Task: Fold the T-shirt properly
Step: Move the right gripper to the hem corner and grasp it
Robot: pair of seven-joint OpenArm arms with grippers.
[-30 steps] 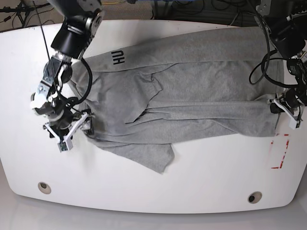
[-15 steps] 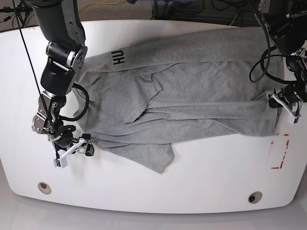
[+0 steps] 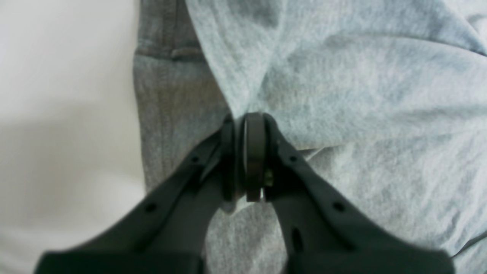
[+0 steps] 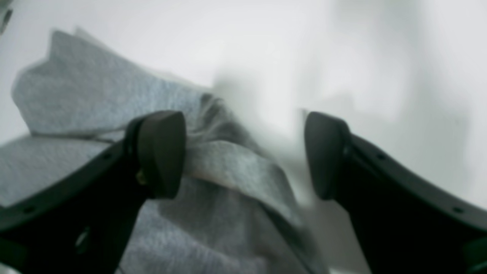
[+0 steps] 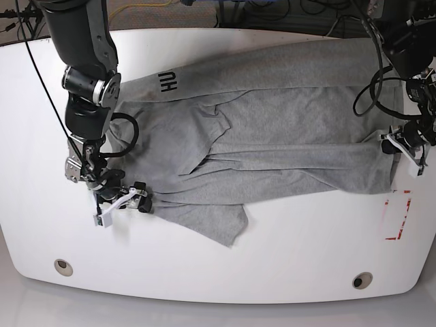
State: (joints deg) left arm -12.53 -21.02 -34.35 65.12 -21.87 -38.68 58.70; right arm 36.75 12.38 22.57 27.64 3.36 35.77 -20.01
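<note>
The heather-grey T-shirt lies spread and creased across the white table, with black lettering at its upper left. My left gripper is at the shirt's right edge. In the left wrist view it is shut on a pinch of the grey cloth. My right gripper is at the shirt's lower left edge. In the right wrist view it is open, with a fold of the shirt against its left finger and reaching partly between the jaws.
A red-outlined marking is on the table near the front right. Two round holes sit near the front edge. Cables lie beyond the far edge. Both arms rise from the back corners.
My right gripper has moved down and to the right along the shirt's left edge to its lower left corner. My left gripper has stayed at the right edge, holding the cloth.
</note>
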